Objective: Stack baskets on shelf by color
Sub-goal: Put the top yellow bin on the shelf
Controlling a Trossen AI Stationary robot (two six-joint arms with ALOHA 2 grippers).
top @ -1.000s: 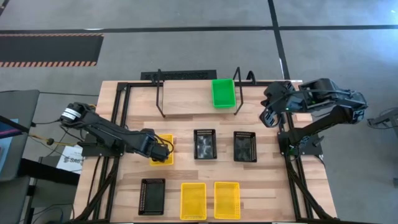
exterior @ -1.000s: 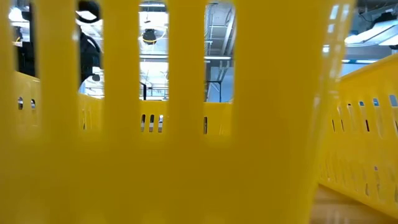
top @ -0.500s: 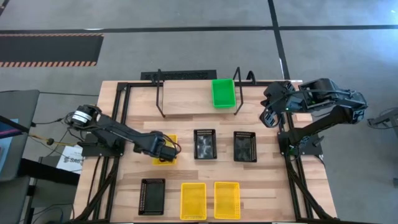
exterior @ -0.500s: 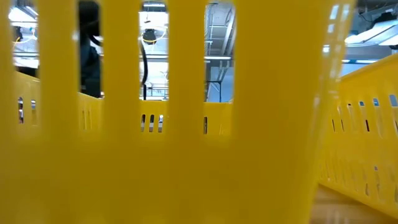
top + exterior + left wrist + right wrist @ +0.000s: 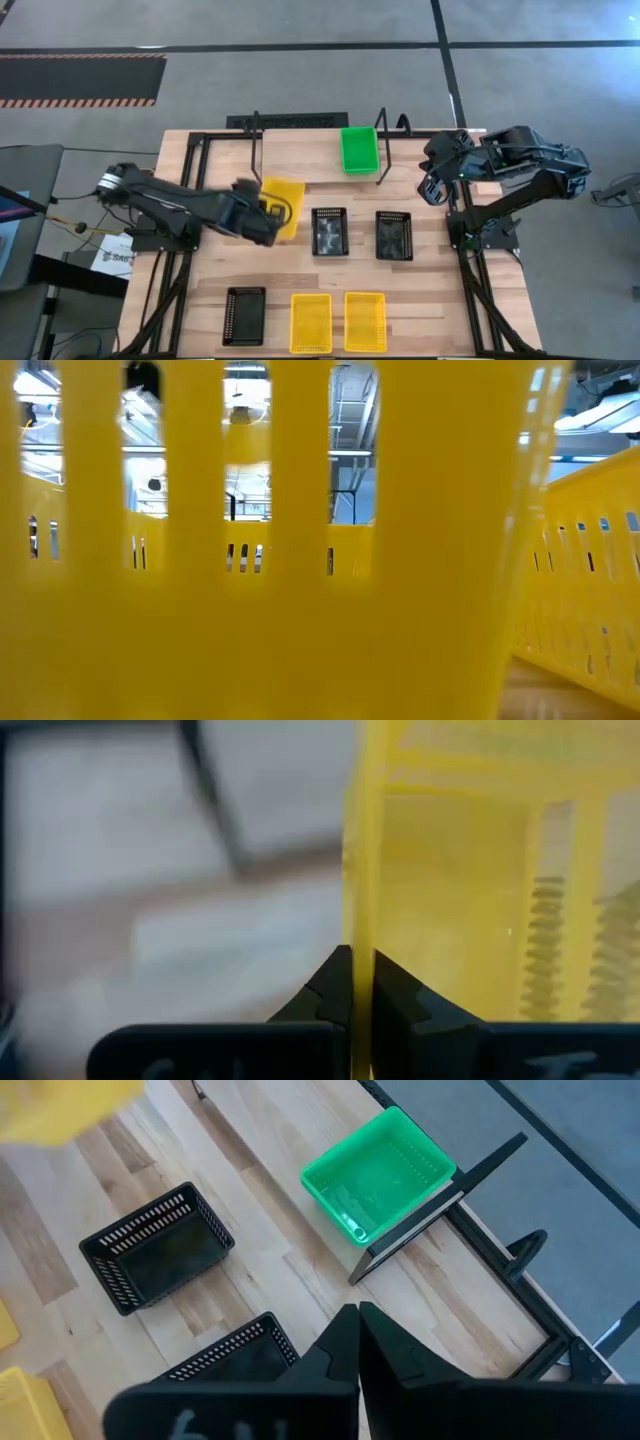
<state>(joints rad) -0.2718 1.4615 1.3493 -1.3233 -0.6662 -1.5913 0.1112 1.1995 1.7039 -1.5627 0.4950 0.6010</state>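
Left gripper pinching wall of yellow basket, basket lifted, tilted, just in front of shelf, left of black basket. Left wrist view: fingers clamped either side of yellow wall. Green basket sits on shelf's right end. Right gripper parked beside shelf's right end, fingers pressed together, nothing held.

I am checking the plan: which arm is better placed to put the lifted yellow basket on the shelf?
The left. Its gripper is shut on the yellow basket's wall, just in front of the shelf. The right gripper is shut and empty, off the shelf's right end beside the green basket.
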